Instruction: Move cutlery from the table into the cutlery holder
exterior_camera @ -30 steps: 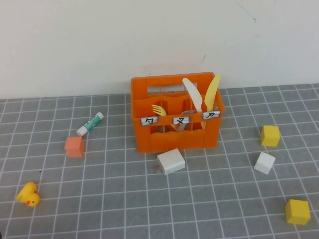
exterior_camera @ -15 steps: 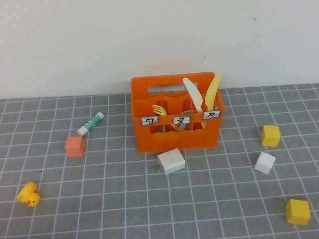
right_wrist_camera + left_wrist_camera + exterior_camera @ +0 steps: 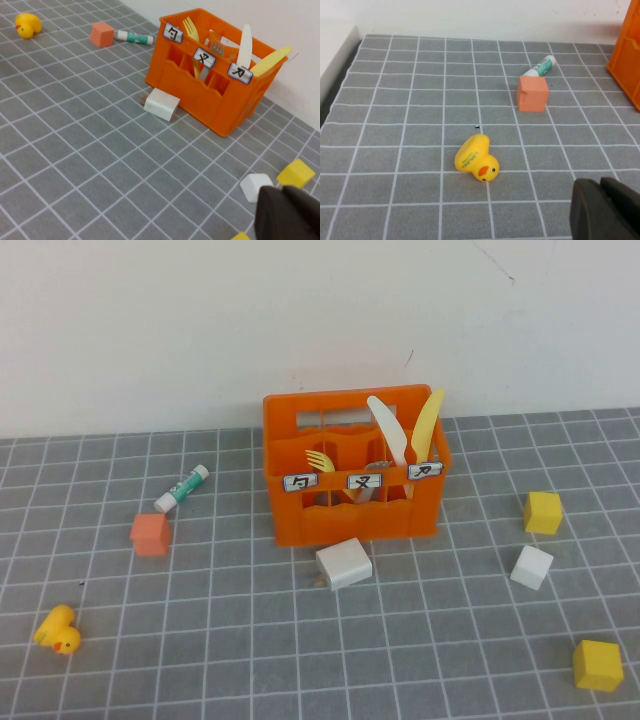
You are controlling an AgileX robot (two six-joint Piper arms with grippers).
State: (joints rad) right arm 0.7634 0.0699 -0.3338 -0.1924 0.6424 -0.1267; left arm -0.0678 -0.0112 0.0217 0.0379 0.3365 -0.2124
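Observation:
The orange cutlery holder [image 3: 350, 522] [image 3: 200, 92] stands at the back middle of the table [image 3: 220, 660]. The pale yellow fork [image 3: 318, 459] [image 3: 189, 28] and the grey fork [image 3: 216, 48] stand in its middle compartment. A white knife [image 3: 387, 429] and a yellow knife [image 3: 427, 423] lean in the right compartment. Neither arm shows in the high view. My left gripper [image 3: 600, 186] hangs shut and empty over the tiles near a rubber duck [image 3: 476, 158]. My right gripper [image 3: 283, 192] is shut and empty above a white cube [image 3: 254, 185].
A white plug block [image 3: 343, 563] lies right in front of the holder. To the left are a glue stick [image 3: 181, 488], an orange cube [image 3: 150, 534] and the duck [image 3: 57, 630]. On the right sit two yellow cubes [image 3: 542, 512] [image 3: 597, 665] and the white cube [image 3: 531, 566].

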